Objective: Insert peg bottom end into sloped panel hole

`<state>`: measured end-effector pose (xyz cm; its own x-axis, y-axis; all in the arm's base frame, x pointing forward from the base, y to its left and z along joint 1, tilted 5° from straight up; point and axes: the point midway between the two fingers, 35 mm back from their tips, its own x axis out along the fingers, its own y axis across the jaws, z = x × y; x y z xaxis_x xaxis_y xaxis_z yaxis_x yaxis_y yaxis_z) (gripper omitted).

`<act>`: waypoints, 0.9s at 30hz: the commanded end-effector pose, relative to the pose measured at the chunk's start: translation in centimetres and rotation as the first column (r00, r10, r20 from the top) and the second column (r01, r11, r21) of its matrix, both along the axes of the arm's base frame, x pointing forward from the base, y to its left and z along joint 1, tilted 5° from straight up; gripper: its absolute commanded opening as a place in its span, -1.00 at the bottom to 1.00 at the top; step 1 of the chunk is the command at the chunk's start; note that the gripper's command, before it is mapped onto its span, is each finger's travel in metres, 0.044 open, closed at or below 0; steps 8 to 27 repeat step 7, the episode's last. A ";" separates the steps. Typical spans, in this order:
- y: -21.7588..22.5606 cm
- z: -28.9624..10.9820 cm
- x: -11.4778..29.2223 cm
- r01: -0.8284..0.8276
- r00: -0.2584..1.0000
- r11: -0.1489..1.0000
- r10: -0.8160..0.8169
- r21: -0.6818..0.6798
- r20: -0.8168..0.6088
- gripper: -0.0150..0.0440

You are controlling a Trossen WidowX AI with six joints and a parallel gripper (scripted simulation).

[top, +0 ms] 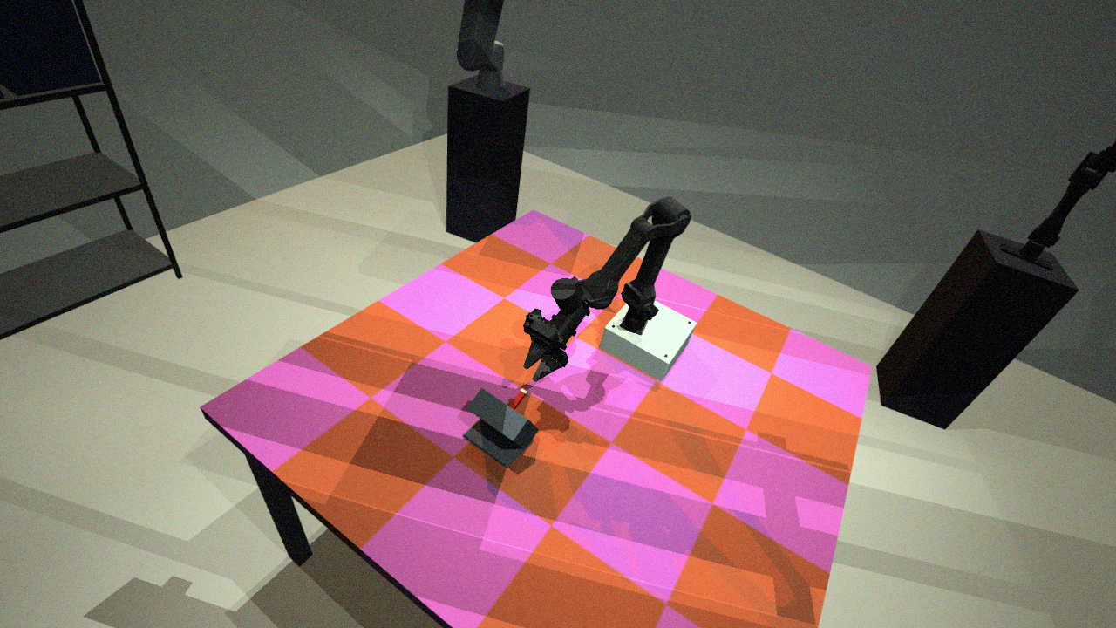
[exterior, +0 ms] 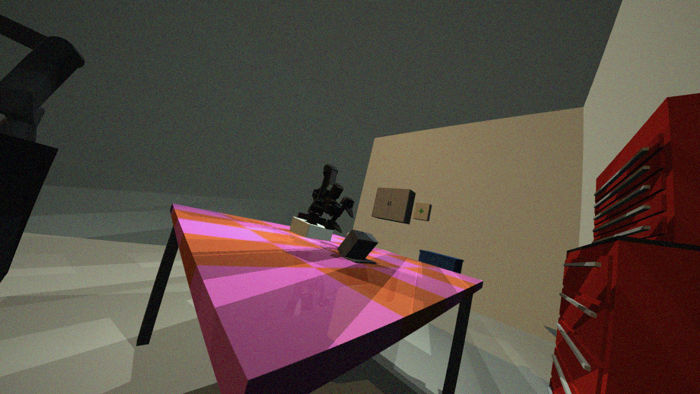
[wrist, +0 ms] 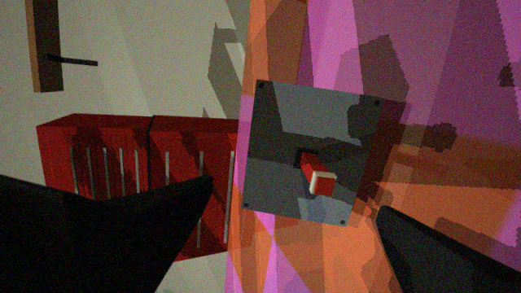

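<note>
Red peg [wrist: 317,177] seated in the hole of the grey panel [wrist: 285,191] near the desk's middle; gripper [top: 543,365] wide open, holding nothing; best to back straight off along the peg's line, avoiding any sideways brush.

red square peg [wrist: 317,172] with a white band near its top sits in the grey sloped panel [wrist: 277,191]'s central hole [wrist: 300,154], its free end leaning toward 5 o'clock.
</note>
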<state>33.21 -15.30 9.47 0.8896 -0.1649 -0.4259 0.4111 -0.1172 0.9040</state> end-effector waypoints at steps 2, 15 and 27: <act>0.2 0.1 -0.5 -0.003 1.000 1.000 0.003 0.001 -0.003 1.00; 0.2 0.3 -0.8 -0.003 1.000 1.000 0.003 0.001 -0.004 1.00; 0.2 0.3 -0.8 -0.003 1.000 1.000 0.003 0.001 -0.004 1.00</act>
